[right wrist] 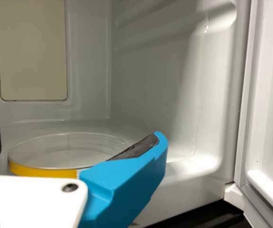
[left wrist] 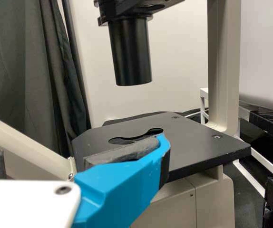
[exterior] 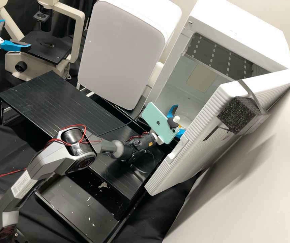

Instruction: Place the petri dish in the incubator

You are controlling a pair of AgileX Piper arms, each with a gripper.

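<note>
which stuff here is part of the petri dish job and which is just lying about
For the job:
- petri dish, yellow-banded, inside the incubator
- incubator, door open
- right gripper, fingers apart at the dish

Just about:
- microscope
- closed white-fronted box beside the incubator
- left gripper, open near the microscope

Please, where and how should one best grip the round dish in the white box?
The dish is probably best gripped by its side wall at two opposite points, coming level past the open door: it is round and lies flat, and the box closes it in behind.
</note>
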